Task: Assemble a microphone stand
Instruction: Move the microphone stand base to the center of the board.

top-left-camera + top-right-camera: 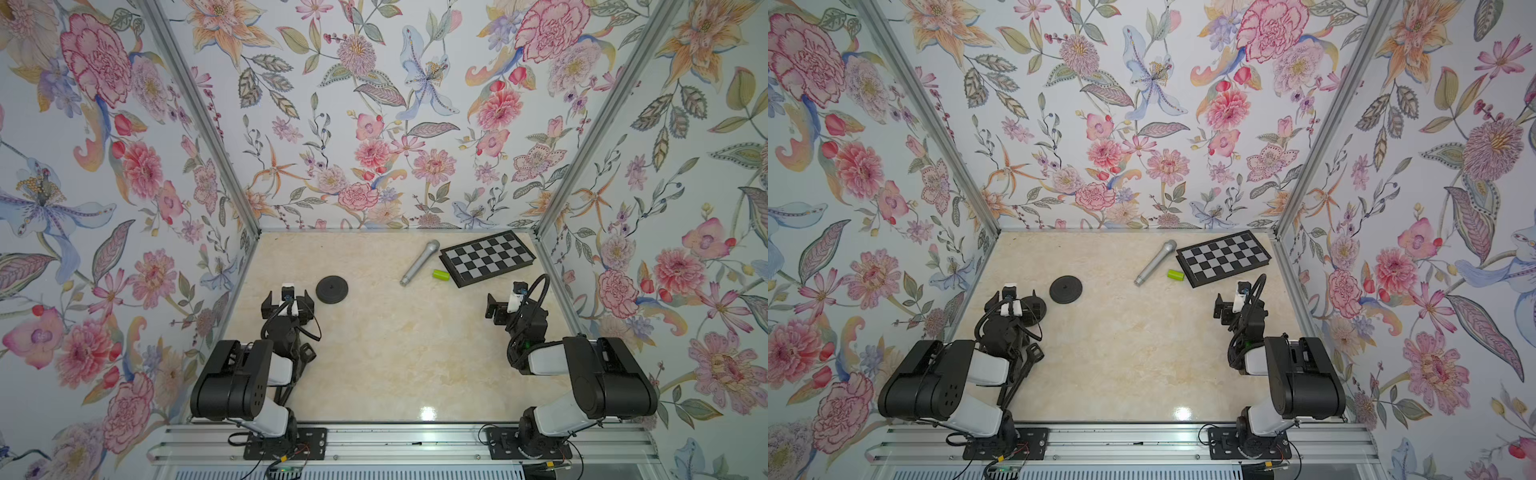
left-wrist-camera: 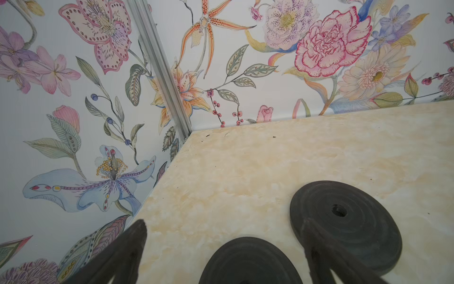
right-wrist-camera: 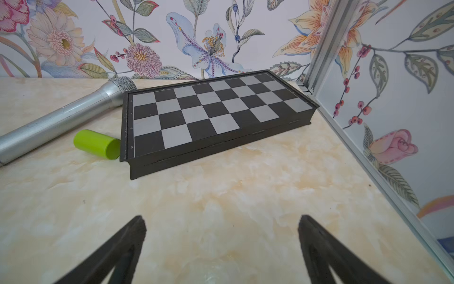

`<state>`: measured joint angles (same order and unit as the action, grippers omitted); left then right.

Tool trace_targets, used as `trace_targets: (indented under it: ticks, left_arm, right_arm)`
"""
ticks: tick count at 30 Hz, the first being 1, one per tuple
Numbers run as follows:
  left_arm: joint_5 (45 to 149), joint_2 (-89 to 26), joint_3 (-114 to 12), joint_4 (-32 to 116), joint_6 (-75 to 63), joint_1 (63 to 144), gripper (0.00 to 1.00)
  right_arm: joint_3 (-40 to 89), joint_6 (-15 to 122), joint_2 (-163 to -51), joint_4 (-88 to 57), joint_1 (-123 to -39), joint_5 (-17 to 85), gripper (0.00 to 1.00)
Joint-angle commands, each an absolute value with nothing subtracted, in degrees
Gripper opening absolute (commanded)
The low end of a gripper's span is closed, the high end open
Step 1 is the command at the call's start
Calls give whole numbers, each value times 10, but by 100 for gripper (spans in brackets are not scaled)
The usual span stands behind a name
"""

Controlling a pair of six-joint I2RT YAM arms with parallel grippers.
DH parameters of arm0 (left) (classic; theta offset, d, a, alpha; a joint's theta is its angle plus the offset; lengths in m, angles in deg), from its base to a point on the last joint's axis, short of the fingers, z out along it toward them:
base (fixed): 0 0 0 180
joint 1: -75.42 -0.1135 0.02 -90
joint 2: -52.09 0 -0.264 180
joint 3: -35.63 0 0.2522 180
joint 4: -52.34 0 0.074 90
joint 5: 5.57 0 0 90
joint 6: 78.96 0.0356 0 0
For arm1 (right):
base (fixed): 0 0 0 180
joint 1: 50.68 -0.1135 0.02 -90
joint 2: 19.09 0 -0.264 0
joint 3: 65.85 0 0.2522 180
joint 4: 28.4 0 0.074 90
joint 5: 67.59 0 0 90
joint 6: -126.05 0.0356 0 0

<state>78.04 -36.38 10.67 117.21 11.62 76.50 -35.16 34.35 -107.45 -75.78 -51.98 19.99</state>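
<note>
Two black round discs lie at the table's left. One disc [image 1: 331, 289] [image 1: 1065, 289] [image 2: 344, 221] has a centre hole and sits just right of my left gripper [image 1: 288, 301] [image 1: 1013, 305] [image 2: 223, 225]. The other disc [image 2: 248, 260] lies under that gripper, between its wide-open jaws and untouched. A silver microphone [image 1: 419, 262] [image 1: 1155, 262] [image 3: 61, 123] lies at the back, with a small green cylinder [image 1: 441, 274] [image 1: 1176, 274] [image 3: 97, 144] beside it. My right gripper [image 1: 498, 305] [image 1: 1223, 307] [image 3: 221, 220] hangs open and holds nothing, short of the cylinder.
A folded black and grey chessboard [image 1: 487, 257] [image 1: 1224, 257] [image 3: 211, 110] lies in the back right corner, touching the green cylinder. Flowered walls with aluminium posts [image 2: 162, 73] close the table on three sides.
</note>
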Motion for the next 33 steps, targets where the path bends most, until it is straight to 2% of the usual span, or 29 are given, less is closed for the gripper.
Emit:
trace_targets:
  ticks: [1, 27, 31, 33]
  left_arm:
    - [783, -366, 98, 1176, 110, 763, 99]
    - [771, -363, 100, 1177, 109, 765, 99]
    - [758, -345, 99, 1160, 125, 781, 99]
    - [764, -334, 121, 1196, 140, 791, 99]
  right_arm:
    - [-348, 342, -1074, -767, -518, 199, 100]
    - [-349, 344, -1074, -768, -514, 209, 100]
    - [-372, 359, -1068, -807, -503, 210, 100]
    - [-397, 369, -1054, -843, -491, 225, 100]
